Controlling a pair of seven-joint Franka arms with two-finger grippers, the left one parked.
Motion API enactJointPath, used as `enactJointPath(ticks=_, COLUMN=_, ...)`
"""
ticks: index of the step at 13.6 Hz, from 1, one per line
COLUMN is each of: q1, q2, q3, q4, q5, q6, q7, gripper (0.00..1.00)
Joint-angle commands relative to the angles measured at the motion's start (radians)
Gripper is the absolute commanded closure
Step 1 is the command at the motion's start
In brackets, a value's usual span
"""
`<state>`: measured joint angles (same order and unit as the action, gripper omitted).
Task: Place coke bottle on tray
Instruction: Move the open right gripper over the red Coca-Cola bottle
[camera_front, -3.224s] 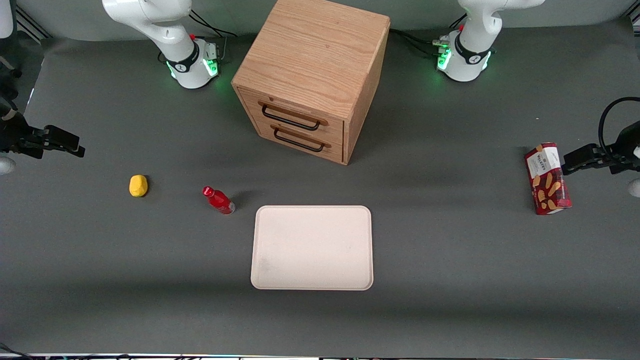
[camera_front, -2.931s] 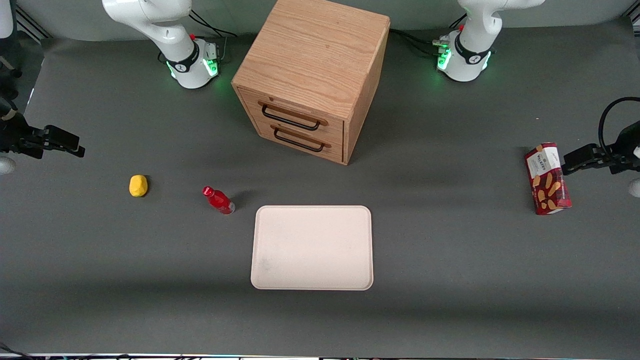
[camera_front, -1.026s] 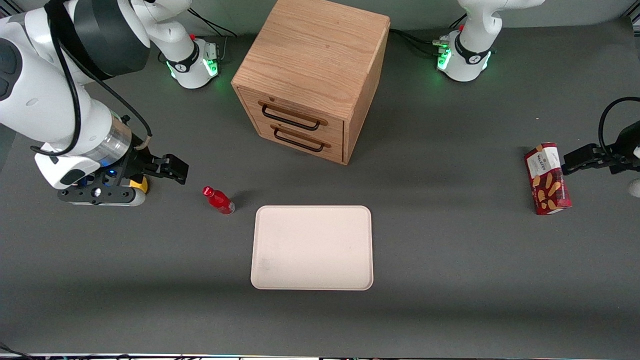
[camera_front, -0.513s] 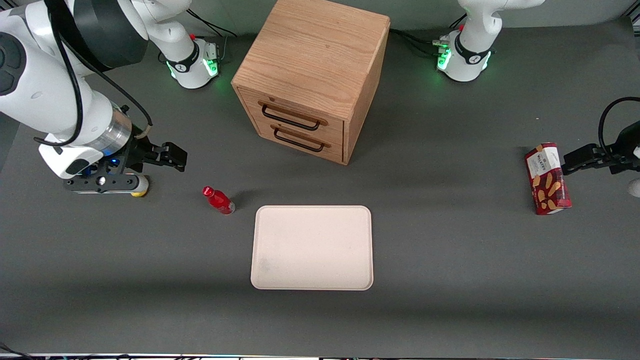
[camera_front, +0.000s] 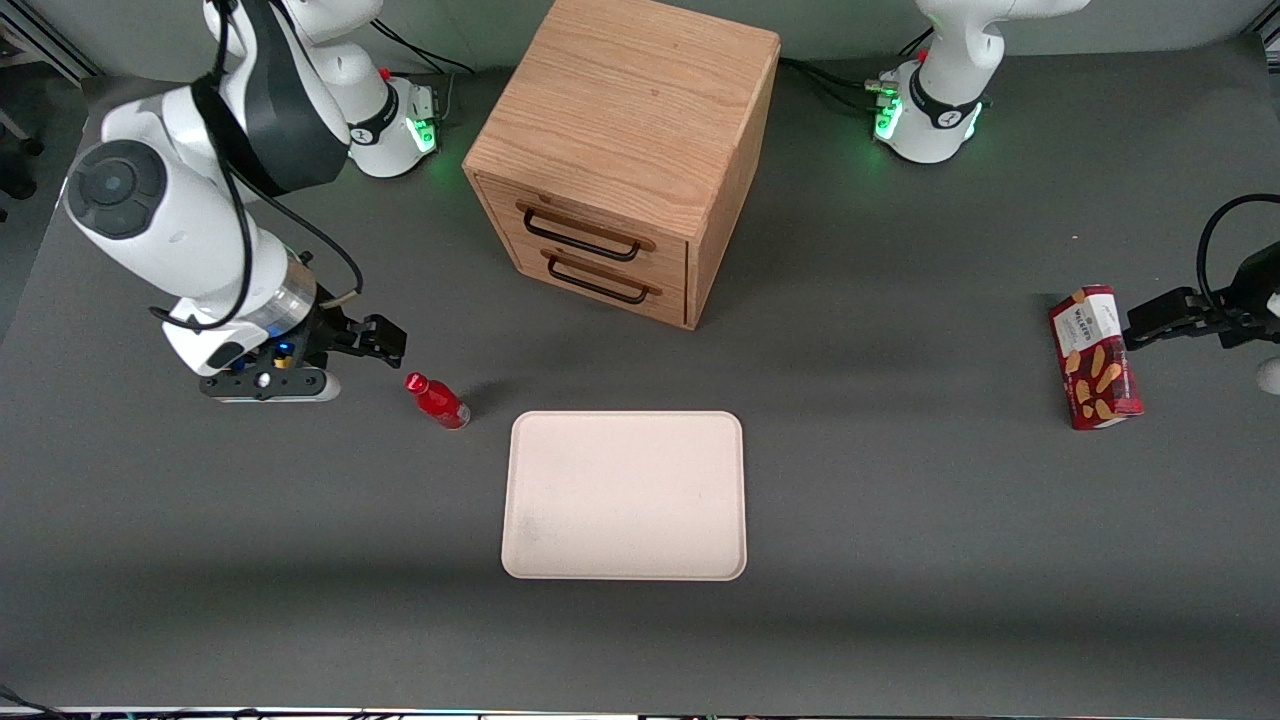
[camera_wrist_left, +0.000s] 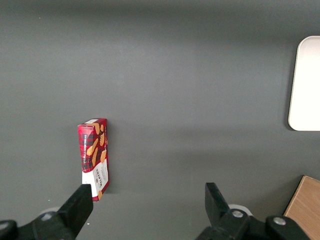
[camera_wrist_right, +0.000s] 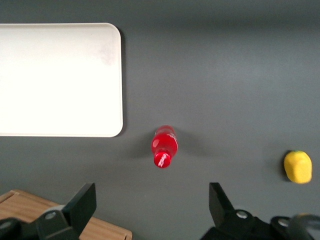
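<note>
The coke bottle (camera_front: 437, 400) is small and red, with a red cap and a clear bottom end. It lies on the grey table close beside the cream tray's (camera_front: 625, 495) edge, toward the working arm's end. The tray is flat and has nothing on it. My gripper (camera_front: 352, 345) hovers high above the table, well above the bottle, apart from it. In the right wrist view the gripper (camera_wrist_right: 151, 205) is open and empty. The bottle (camera_wrist_right: 164, 145) lies ahead of the gap between the fingers, and the tray (camera_wrist_right: 60, 80) lies past it.
A wooden two-drawer cabinet (camera_front: 630, 150) stands farther from the front camera than the tray; its corner shows in the right wrist view (camera_wrist_right: 20, 202). A yellow lump (camera_wrist_right: 298, 166) lies beside the bottle, under my wrist. A red snack box (camera_front: 1095, 358) lies at the parked arm's end.
My arm has swung in from the working arm's end of the table. The open gripper now hovers high above the table and covers the yellow lump. Bottle and tray have not moved.
</note>
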<state>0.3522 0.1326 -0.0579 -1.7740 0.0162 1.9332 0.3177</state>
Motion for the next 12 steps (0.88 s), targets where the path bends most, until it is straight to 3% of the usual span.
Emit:
enactJointPath(ticks=1, q1=0.017, q2=-0.071, q3=-0.008, q4=-0.172, q5=0.013, q6=0.145, q7=-0.02, gripper=0.0)
enactJointPath(ticks=8, q1=0.021, q2=-0.036, q3=-0.008, q4=-0.435, q5=0.004, q6=0.565, q7=-0.02, gripper=0.01)
enactJointPath(ticks=12, q1=0.019, q2=0.019, q3=-0.008, q4=-0.443, q5=0.004, q6=0.624, q7=-0.02, gripper=0.01)
